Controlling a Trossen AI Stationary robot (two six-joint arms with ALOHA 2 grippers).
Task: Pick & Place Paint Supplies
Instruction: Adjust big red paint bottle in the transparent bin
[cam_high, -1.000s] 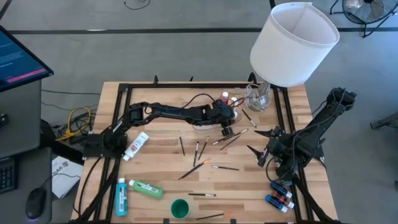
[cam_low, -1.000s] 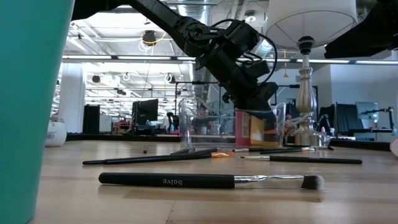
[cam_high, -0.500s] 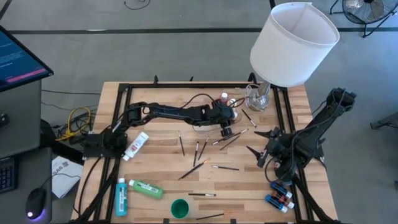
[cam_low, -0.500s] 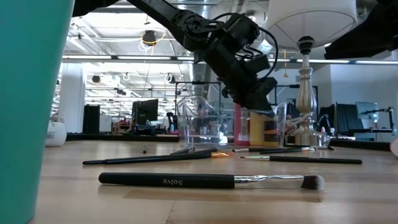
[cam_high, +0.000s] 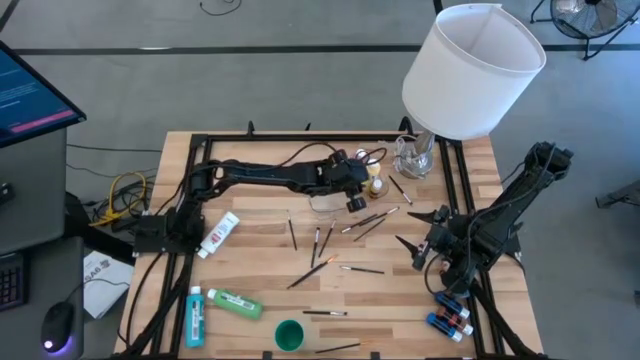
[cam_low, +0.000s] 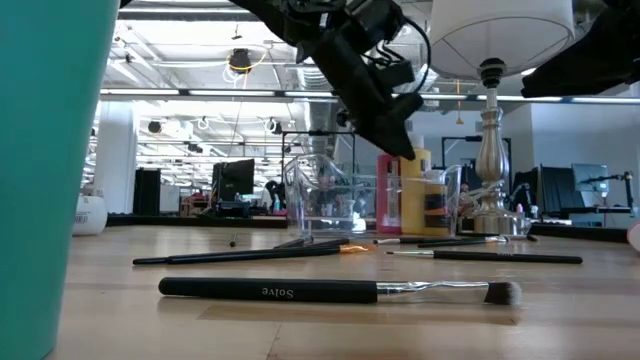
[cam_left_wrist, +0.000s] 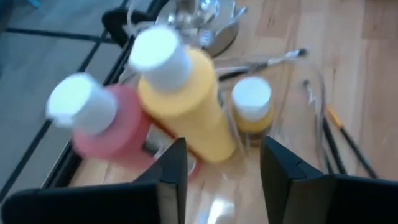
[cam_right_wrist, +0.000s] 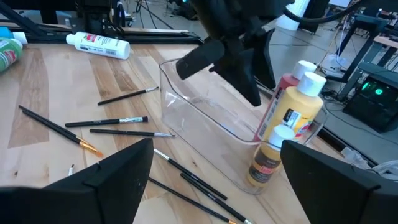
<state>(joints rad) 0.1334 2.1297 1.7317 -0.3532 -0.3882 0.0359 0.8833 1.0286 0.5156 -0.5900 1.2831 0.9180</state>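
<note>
Pink bottle (cam_left_wrist: 106, 124) blurred beside yellow bottle (cam_left_wrist: 183, 102)

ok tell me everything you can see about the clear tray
The clear plastic tray is a see-through, rectangular, open-topped bin with rounded corners, sitting flat on the wooden table. At one end stand a yellow bottle, a pink bottle and a tiny bottle; the rest looks empty. The left gripper hangs above it, not touching.

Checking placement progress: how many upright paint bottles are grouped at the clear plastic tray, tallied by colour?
Red white-capped paint bottle: 1
Tall yellow white-capped paint bottle: 1
Small dark-yellow white-capped bottle: 1
Total: 3
</note>
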